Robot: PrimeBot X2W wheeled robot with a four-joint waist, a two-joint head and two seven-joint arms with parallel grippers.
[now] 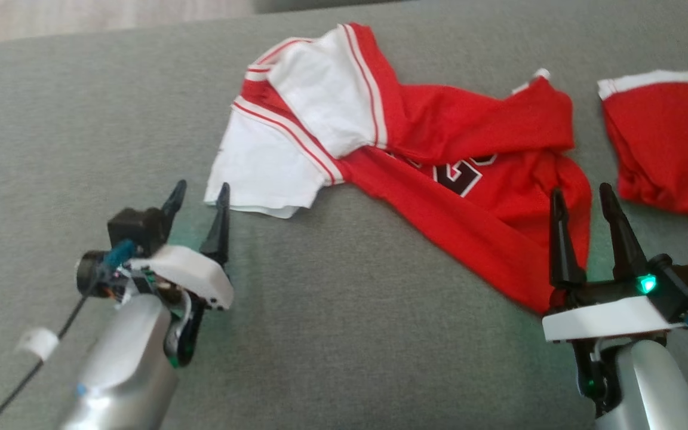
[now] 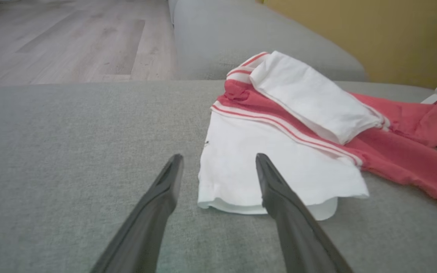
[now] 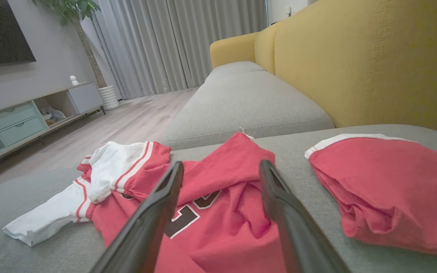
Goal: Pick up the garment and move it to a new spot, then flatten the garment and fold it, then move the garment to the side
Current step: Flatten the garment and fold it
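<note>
Currently in hand: first pick-up; nothing is lifted yet.
Garment: crumpled red-and-white jersey (image 1: 439, 149), lying on the grey fabric sofa cushion (image 1: 332, 334).
Left claw (image 1: 200, 188): spread, just beside the white sleeve (image 1: 260, 167).
Right claw (image 1: 580, 191): spread, at the red hem (image 1: 529, 286).
Long axis: diagonal, sleeve far-left, hem near-right.
Next move: probably lower, then pinch both ends.

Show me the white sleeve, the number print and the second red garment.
white sleeve (image 2: 233, 159): left wrist view, middle of its flat part.
number print (image 1: 457, 179): head view, on a dark digit.
second red garment (image 3: 385, 189): right wrist view, its red middle.
</note>
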